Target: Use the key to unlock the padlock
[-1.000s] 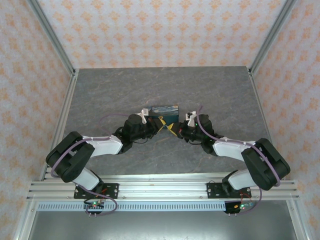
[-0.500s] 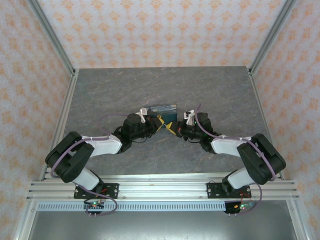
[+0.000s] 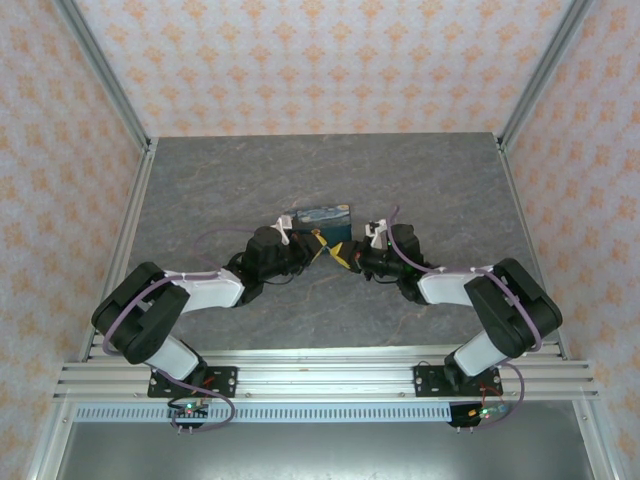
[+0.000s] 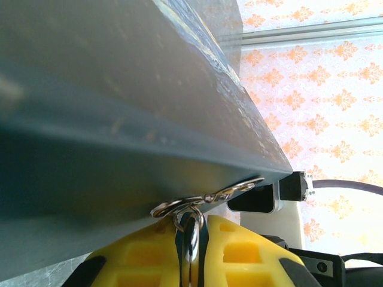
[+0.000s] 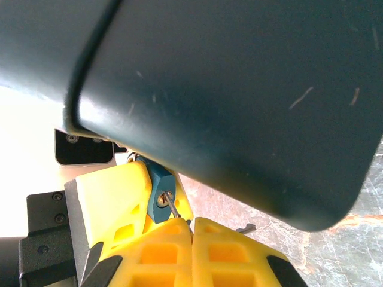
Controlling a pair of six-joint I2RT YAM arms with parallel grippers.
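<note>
Where the two arms meet at the middle of the counter [image 3: 440, 180], you find the padlock [image 5: 159, 186] just beside the near side of the box [image 3: 328, 213]. Refer to the right wrist view: the padlock is a small blue body with a brass keyhole facing the camera, seated between the yellow fingers of the left gripper [image 4: 191, 238]. The left gripper is closed on it, pinching it from both sides. In the left wrist view, you see a metal ring [image 4: 179, 207] touching those fingertips, directly under the teal wall of the box.

The right gripper [image 5: 191, 230] sits just below and in front of the padlock, its fingers pressed together on the key [image 5: 172, 208]. The thin shaft of the key runs up from the seam between the fingertips and its tip meets the keyhole. You cannot tell how far the key is in. From above, both grippers point toward each other, nearly touching.
</note>
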